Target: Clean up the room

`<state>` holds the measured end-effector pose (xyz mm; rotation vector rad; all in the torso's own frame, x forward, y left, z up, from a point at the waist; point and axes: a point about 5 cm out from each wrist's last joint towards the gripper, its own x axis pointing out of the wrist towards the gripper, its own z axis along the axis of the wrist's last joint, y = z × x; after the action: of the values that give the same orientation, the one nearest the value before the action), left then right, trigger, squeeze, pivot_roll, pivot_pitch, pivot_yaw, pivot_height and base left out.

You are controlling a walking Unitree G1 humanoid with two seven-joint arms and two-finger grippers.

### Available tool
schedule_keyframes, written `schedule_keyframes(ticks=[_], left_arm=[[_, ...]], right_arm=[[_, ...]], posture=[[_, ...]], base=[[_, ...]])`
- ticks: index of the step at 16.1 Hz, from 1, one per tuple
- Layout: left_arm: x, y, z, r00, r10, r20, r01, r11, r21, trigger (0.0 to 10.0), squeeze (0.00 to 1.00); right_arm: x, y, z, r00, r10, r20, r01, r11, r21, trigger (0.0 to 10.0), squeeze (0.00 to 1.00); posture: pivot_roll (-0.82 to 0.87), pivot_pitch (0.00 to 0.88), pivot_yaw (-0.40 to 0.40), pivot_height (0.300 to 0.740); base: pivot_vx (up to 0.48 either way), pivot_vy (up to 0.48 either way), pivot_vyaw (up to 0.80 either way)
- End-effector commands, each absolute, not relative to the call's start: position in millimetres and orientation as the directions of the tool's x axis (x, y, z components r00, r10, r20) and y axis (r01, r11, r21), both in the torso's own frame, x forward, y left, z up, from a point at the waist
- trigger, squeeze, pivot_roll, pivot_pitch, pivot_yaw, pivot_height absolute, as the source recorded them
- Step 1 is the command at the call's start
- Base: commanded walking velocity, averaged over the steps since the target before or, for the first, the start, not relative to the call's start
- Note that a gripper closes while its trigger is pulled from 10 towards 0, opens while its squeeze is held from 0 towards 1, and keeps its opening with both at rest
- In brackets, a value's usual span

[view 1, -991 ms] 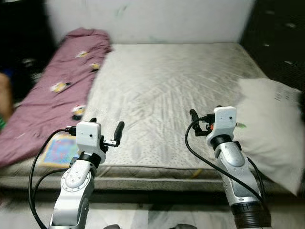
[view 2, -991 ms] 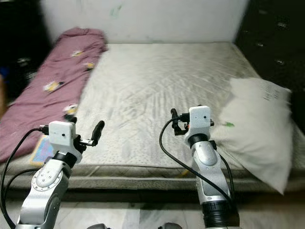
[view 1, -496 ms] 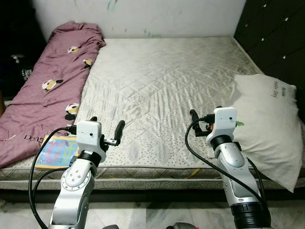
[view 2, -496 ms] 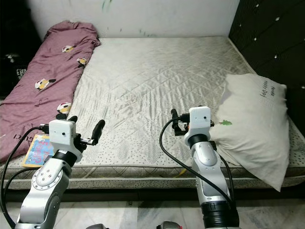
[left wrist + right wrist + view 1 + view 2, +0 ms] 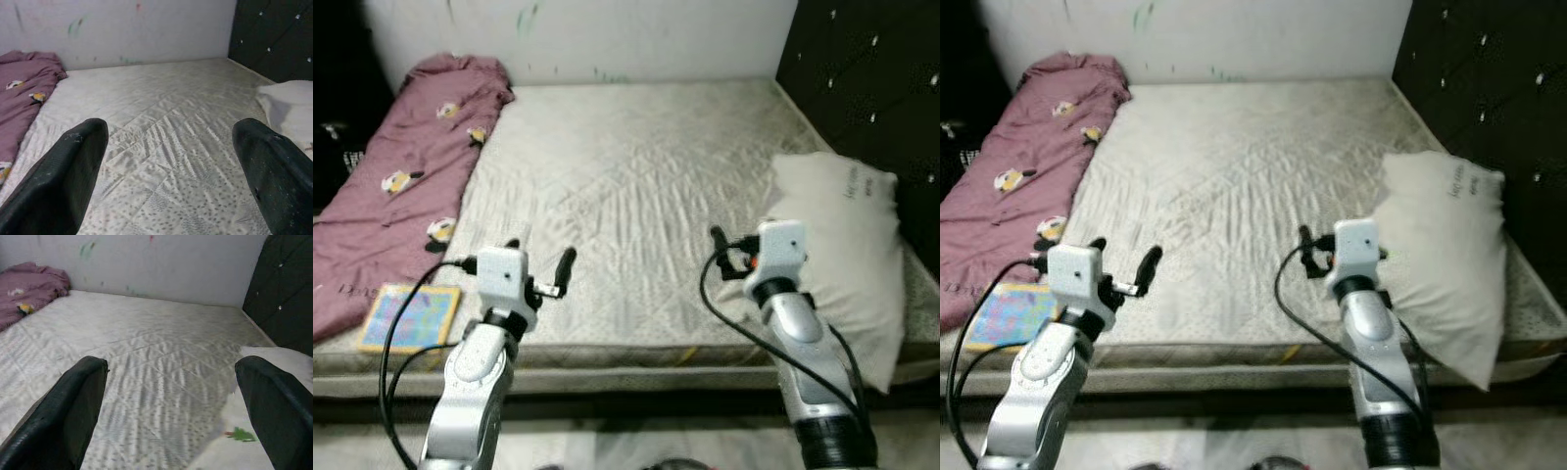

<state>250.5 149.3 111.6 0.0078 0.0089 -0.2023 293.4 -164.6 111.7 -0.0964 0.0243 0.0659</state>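
Your left gripper (image 5: 161,171) and right gripper (image 5: 168,406) both hover with fingers spread wide, holding nothing, over the near edge of the mattress (image 5: 626,176). A colourful book (image 5: 409,315) lies just left of your left gripper, the white pillow (image 5: 842,235) just right of your right one. Farther off to the left, the maroon blanket (image 5: 411,166) stretches toward the wall (image 5: 607,34).

Writing on the pillow (image 5: 837,245) is too blurred to read.

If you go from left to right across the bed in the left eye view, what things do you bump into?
Purple blanket → colourful book → left gripper → bare mattress → right gripper → white pillow.
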Motion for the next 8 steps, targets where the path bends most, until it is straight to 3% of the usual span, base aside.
schedule_keyframes(ticks=[1, 5, 8], left_arm=[[251, 153, 112, 0.983, -0.185, -0.011, 0.185, 0.982, 0.020, 10.0, 0.00], [251, 157, 114, 0.988, -0.156, 0.011, 0.155, 0.988, 0.004, 10.0, 0.00], [251, 169, 112, 0.998, -0.061, 0.017, 0.060, 0.998, 0.023, 10.0, 0.00]], right_arm=[[293, -161, 113, 0.997, 0.071, -0.021, -0.073, 0.993, -0.094, 10.0, 0.00], [292, -163, 111, 0.997, 0.070, -0.025, -0.072, 0.993, -0.095, 10.0, 0.00], [287, -168, 111, 0.999, 0.045, -0.007, -0.045, 0.996, -0.071, 10.0, 0.00]], posture=[[-0.03, 0.000, 0.019, 0.740], [-0.03, 0.000, 0.015, 0.740], [-0.03, 0.000, 0.016, 0.740]], base=[[0.000, -0.337, 0.00], [0.000, 0.000, 0.00], [0.000, 0.000, 0.00]])
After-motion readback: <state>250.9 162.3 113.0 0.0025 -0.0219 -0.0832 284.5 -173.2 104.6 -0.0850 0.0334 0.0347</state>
